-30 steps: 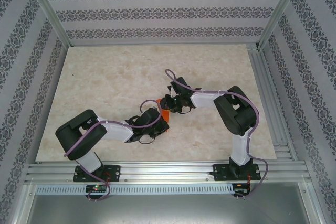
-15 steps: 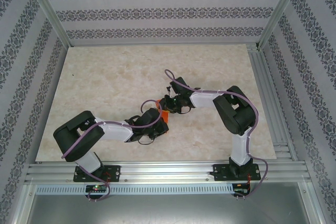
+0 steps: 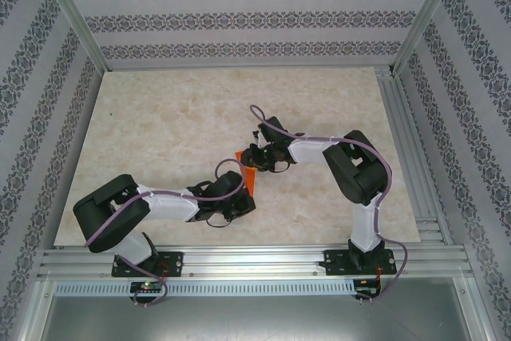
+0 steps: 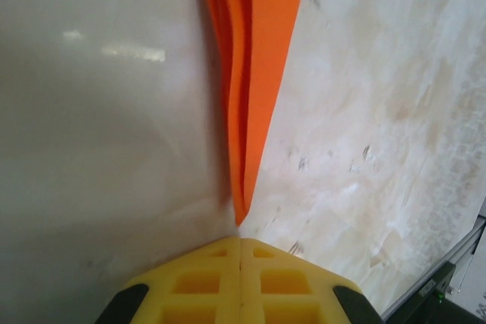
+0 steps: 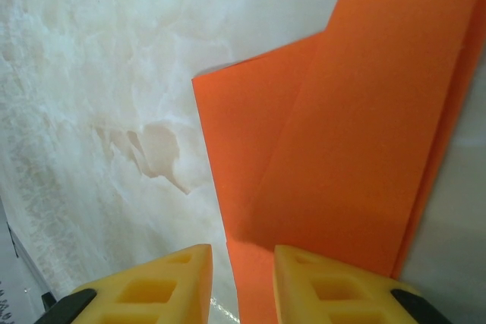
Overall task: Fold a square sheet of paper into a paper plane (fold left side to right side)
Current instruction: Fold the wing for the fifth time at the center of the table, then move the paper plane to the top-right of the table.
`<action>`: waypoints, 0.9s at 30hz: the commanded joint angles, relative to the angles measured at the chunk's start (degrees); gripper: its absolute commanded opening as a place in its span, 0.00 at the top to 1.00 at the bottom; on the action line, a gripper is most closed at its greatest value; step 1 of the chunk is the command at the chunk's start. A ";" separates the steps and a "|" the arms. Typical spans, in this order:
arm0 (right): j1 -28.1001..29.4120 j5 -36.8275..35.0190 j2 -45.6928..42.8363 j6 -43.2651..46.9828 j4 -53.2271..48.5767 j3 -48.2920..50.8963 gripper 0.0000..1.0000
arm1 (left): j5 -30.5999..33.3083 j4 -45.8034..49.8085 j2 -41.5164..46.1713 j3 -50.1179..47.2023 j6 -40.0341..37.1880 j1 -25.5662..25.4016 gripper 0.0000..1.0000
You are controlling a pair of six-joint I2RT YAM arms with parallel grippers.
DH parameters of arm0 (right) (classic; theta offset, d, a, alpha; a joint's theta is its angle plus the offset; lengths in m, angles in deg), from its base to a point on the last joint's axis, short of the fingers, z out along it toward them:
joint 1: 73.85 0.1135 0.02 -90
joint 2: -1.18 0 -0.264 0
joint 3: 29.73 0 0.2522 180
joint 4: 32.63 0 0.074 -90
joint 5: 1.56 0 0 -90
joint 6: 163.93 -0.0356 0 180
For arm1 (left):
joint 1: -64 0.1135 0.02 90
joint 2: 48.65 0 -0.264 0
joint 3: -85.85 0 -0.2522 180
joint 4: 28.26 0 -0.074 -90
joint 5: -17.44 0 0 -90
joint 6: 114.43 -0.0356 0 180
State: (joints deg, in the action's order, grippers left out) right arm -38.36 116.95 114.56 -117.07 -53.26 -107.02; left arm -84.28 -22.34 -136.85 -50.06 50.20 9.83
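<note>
The square sheet of paper (image 3: pixel 246 173) is folded into a narrow orange wedge lying flat on the marble table between my two grippers. In the left wrist view the paper (image 4: pixel 254 73) tapers to a point that ends just ahead of my left gripper (image 4: pixel 241 242), whose yellow fingers are pressed together with nothing between them. My left gripper (image 3: pixel 243 192) sits at the near end of the wedge. My right gripper (image 3: pixel 254 157) is over the far end. Its fingers stand apart (image 5: pixel 243 252), the paper's (image 5: pixel 357 149) left edge runs between them, and the right finger (image 5: pixel 326 282) lies over the layered paper.
The marble table (image 3: pixel 160 117) has bare room to the left and behind the arms. Patterned walls and an aluminium frame (image 3: pixel 415 157) close it in. A metal rail (image 3: pixel 255 261) runs along the near edge by the arm bases.
My left arm has drawn back toward the near edge, its shut gripper sliding along the paper to the pointed end. The right arm has stayed in place.
</note>
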 commanded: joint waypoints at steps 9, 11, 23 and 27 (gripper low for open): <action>-2.15 -5.16 -4.86 4.86 -3.88 -1.05 0.70 | 0.78 21.91 21.26 -0.05 -8.20 9.17 1.00; -2.43 -6.43 -7.02 6.00 -6.17 -1.31 0.70 | -0.18 25.32 23.99 0.81 -11.02 13.28 1.00; 5.39 -30.14 -15.91 11.65 -30.79 -7.18 0.54 | -3.11 27.15 22.84 4.03 -21.59 32.33 0.98; 11.62 -38.92 -12.42 9.68 -38.71 -12.31 0.45 | 0.04 26.05 21.77 4.61 -22.29 33.66 0.98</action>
State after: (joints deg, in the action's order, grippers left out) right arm -29.84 87.79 100.24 -106.99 -83.41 -115.83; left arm -85.96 3.61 -114.82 -47.68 30.92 42.51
